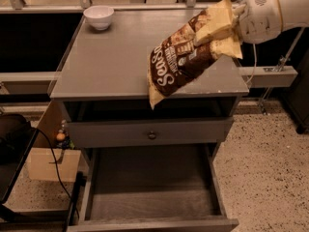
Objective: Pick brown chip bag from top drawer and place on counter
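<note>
The brown chip bag hangs tilted, its cream-yellow lower end over the front edge of the counter toward the right. My gripper is at the upper right, above the counter's right side, and is shut on the bag's upper end. I cannot tell whether the bag touches the counter. The lower drawer is pulled out below, and its flat grey floor is bare.
A white bowl stands at the counter's back left corner. A closed drawer front with a round knob sits under the counter. A cardboard box and a black cable are on the floor to the left. A rail runs to the right.
</note>
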